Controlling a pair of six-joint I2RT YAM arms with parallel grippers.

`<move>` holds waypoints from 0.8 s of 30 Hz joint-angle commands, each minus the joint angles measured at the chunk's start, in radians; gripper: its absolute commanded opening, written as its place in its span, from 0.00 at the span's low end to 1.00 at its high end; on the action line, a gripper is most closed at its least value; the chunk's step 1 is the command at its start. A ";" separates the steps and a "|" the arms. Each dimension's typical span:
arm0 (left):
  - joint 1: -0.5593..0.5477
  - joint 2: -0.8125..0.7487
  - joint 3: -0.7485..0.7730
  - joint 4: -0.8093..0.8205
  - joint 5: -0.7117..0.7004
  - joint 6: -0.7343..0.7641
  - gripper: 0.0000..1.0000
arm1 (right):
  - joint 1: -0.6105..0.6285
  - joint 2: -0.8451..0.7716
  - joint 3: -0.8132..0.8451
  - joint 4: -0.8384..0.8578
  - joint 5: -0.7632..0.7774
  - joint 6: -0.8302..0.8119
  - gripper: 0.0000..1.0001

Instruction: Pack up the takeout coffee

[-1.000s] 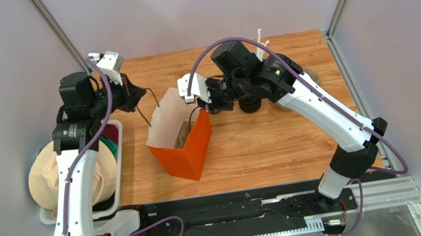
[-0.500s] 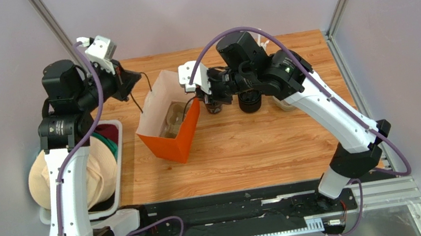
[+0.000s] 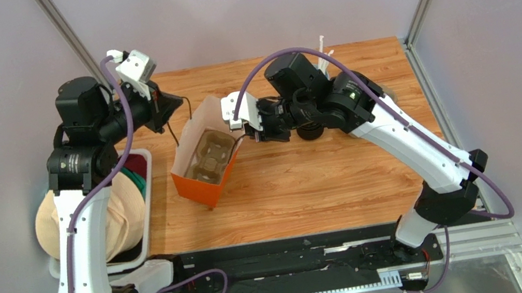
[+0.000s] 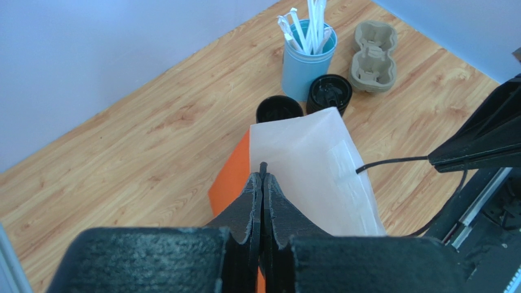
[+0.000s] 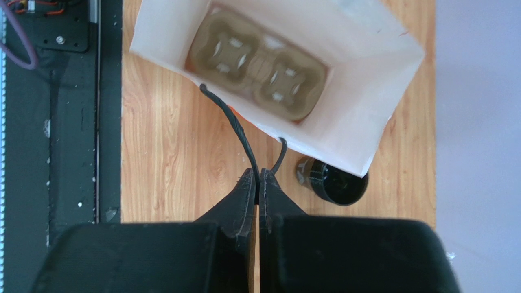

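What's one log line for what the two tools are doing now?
left tool: shut on bag handle | right tool: shut on other handle | bag: open, tray inside | coffee: outside, on table

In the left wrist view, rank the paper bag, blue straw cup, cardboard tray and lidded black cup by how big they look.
1. paper bag, helped by being nearest the camera.
2. blue straw cup and cardboard tray: about alike, unranked.
3. lidded black cup.
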State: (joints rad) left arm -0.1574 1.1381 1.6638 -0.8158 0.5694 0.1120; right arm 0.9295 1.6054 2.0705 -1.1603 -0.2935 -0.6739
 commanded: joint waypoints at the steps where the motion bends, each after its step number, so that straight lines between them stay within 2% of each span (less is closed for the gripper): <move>1: -0.004 -0.034 0.048 -0.011 0.067 0.055 0.00 | 0.006 -0.056 -0.084 -0.010 -0.027 -0.009 0.00; 6: -0.013 -0.034 0.002 -0.026 0.135 0.084 0.00 | 0.006 -0.099 -0.209 -0.006 -0.052 -0.012 0.00; 15: -0.077 -0.038 -0.159 -0.040 0.124 0.163 0.00 | 0.020 -0.148 -0.426 0.034 -0.079 0.008 0.00; 24: -0.105 -0.038 -0.159 -0.088 0.132 0.207 0.00 | 0.071 -0.148 -0.469 -0.013 -0.093 -0.010 0.00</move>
State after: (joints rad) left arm -0.2550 1.1122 1.4841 -0.8707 0.6777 0.2611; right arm 0.9672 1.4895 1.6165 -1.1622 -0.3683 -0.6781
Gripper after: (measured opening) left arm 0.017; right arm 0.011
